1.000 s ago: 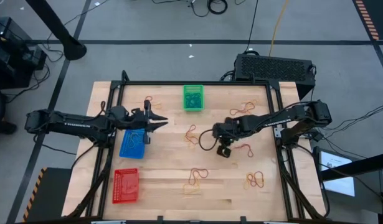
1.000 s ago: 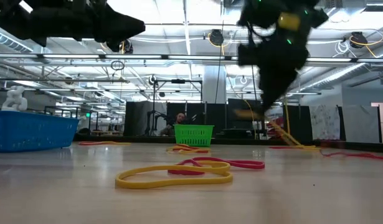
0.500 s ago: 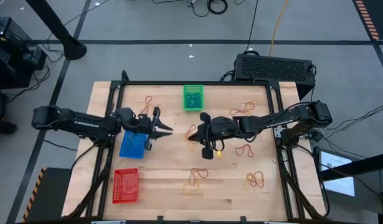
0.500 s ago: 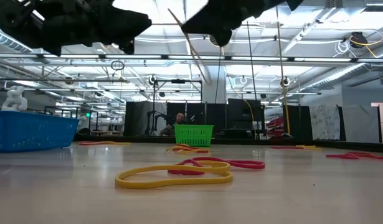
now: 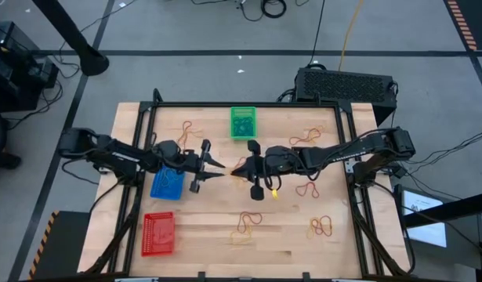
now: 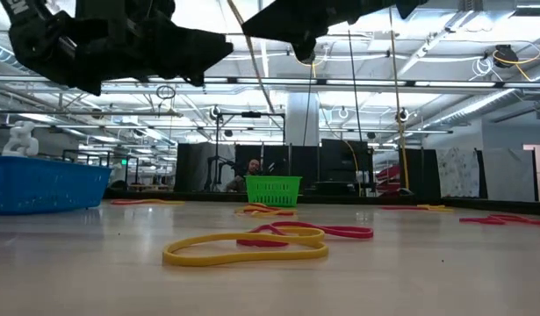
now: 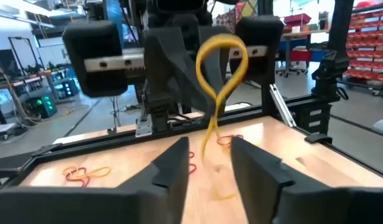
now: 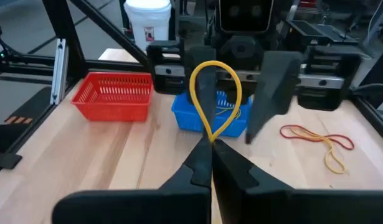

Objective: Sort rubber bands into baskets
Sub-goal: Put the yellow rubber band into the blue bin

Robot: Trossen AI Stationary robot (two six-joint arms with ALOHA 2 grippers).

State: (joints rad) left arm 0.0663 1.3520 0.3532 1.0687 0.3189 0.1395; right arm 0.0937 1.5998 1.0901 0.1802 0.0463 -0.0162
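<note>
1. Overhead, the two arms meet tip to tip at the middle of the table (image 5: pixel 303 239): the left gripper (image 5: pixel 215 167) reaches in from the picture's left, the right gripper (image 5: pixel 235 170) from its right, and they are nearly touching. What passes between them cannot be made out from up there.
2. The wrist views show it: the right gripper (image 8: pixel 210 152) has its fingers pinched together on a yellow rubber band (image 8: pixel 215 99), whose loop stands up above the fingertips.
3. From the left wrist, the same yellow rubber band (image 7: pixel 217 81) hangs in front of the left gripper (image 7: pixel 210 155), whose fingers stand apart with the band's lower strand dangling between them; whether they touch it I cannot tell.
4. The high view places the baskets: the green basket (image 5: pixel 242 123) near the top middle of the table, the blue basket (image 5: pixel 166 185) left of centre just under the left arm, and the red basket (image 5: pixel 158 234) at lower left.
5. The right wrist view shows yellow bands lying inside the blue basket (image 8: pixel 185 118), which the overhead picture barely hints at.
6. Loose red and yellow bands (image 5: pixel 246 224) lie scattered over the wood; the low view shows one such yellow and red tangle (image 6: pixel 265 243) close up in the foreground.
7. In the low view both grippers are dark shapes cut off by the upper edge, so their fingers cannot be read there.
</note>
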